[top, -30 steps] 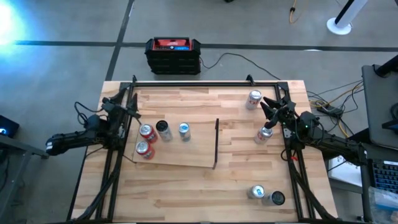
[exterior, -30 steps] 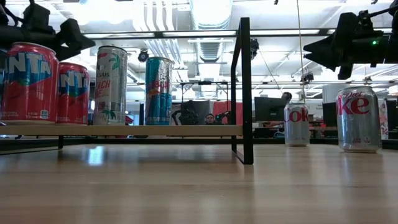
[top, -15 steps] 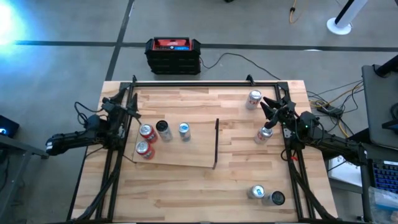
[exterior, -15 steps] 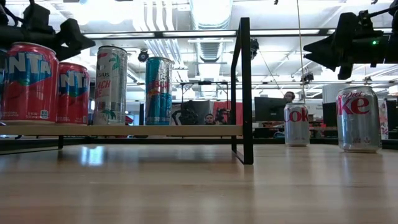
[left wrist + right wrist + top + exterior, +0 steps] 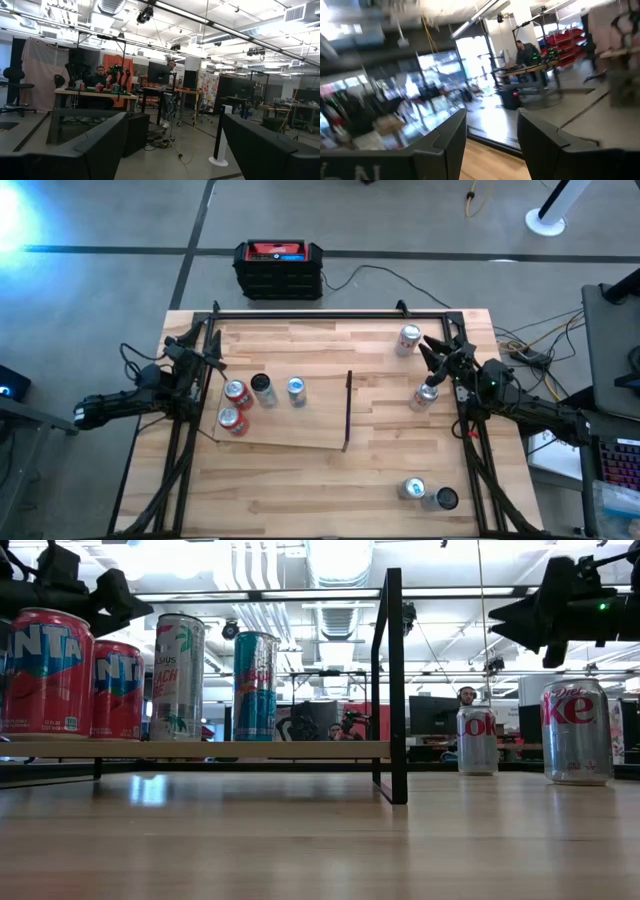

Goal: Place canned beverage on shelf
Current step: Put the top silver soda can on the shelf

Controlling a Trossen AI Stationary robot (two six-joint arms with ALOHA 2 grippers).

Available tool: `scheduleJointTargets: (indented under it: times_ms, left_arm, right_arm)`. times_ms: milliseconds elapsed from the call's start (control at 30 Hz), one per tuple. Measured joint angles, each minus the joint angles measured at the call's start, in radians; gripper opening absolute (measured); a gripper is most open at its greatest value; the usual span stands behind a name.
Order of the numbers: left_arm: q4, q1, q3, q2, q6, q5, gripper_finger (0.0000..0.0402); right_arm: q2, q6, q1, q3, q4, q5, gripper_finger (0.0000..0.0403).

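The shelf (image 5: 285, 425) lies flat on the left half of the table (image 5: 330, 480), with its long axis running from 9 o'clock to 3 o'clock, and its thin black bar (image 5: 348, 410) stands upright along the short edge at 3 o'clock. Four cans stand upright on the shelf toward its 9 o'clock end: two red cans (image 5: 235, 392) (image 5: 229, 419), one dark-topped can (image 5: 262, 387) and one blue can (image 5: 296, 388). In the low view the bar rises as a black frame between these cans and the silver cans farther right. Four more cans are on the bare table at the 3 o'clock side: one silver can (image 5: 408, 338) near the 1 o'clock corner, one silver can (image 5: 427, 394) just below the right gripper, and two cans (image 5: 413, 488) (image 5: 445, 498) close together near the 5 o'clock corner. The right gripper (image 5: 432, 356) hangs above the table at the 2 o'clock side, its fingers partly open and holding nothing; the nearest silver can stands free under it. The left gripper (image 5: 212, 356) hangs at the 9 o'clock edge of the table, just beyond the shelf, its fingers (image 5: 100, 145) spread apart with nothing between them. Beyond the table at 12 o'clock a black and red box (image 5: 279, 268) sits on the floor.
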Motion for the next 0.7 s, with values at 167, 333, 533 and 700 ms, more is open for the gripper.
scheduleJointTargets:
  times_ms: [167, 333, 533, 700]
  left_arm:
    - [0.000, 0.000, 0.005, 0.001, 0.000, 0.000, 0.0311]
    - [0.000, 0.000, 0.006, 0.001, 0.000, 0.000, 0.0311]
    - [0.000, 0.000, 0.007, 0.003, 0.000, 0.000, 0.0311]
    - [0.000, 0.001, 0.008, 0.003, 0.000, 0.000, 0.0311]
  right_arm:
    - [0.000, 0.272, 0.000, 0.000, 0.057, -0.002, 0.0157]
    - [0.000, 0.386, 0.000, 0.000, 0.054, 0.011, 0.0157]
    - [0.000, 0.529, 0.000, 0.000, 0.056, 0.018, 0.0157]
    - [0.000, 0.578, 0.000, 0.000, 0.059, -0.028, 0.0157]
